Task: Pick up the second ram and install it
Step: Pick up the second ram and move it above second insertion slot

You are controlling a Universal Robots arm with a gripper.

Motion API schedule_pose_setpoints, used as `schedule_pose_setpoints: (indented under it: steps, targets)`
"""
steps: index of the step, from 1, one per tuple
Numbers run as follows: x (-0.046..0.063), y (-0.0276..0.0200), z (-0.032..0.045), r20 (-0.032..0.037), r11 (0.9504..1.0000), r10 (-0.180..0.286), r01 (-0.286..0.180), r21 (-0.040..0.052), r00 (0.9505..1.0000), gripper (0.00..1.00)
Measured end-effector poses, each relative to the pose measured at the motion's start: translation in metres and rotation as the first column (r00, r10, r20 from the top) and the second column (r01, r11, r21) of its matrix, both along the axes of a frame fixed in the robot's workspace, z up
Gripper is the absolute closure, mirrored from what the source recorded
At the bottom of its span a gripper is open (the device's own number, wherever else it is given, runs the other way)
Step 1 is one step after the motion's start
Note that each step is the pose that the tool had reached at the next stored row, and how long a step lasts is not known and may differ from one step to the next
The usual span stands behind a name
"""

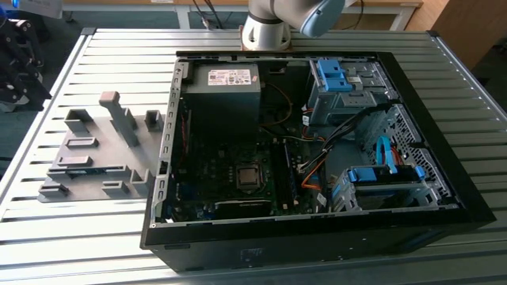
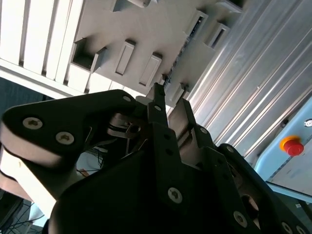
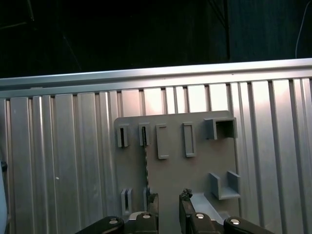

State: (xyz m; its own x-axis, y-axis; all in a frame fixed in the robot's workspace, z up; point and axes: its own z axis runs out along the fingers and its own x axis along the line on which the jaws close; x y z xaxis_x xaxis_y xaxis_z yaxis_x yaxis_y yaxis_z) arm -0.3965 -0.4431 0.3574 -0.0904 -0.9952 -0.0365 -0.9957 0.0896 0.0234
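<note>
Gripper (image 3: 169,201) hangs over grey fixture plate (image 1: 107,157), which lies middle left of the exterior view on slatted table (image 1: 79,237), beside open computer case (image 1: 317,237). Jaws apart, holding nothing. Second ram (image 3: 146,165) stands on edge in the plate's slots, untouched.

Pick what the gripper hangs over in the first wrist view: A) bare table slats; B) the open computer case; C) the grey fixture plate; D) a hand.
C: the gripper, fingers open, hangs above the grey fixture plate on the slatted table.
</note>
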Motion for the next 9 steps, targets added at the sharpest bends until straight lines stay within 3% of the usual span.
schedule_pose_setpoints:
  steps: [9]
  targets:
    - [0.0,-0.0003,-0.0045,-0.0002,1.0,0.0,0.0,-0.0002,1.0,0.69]
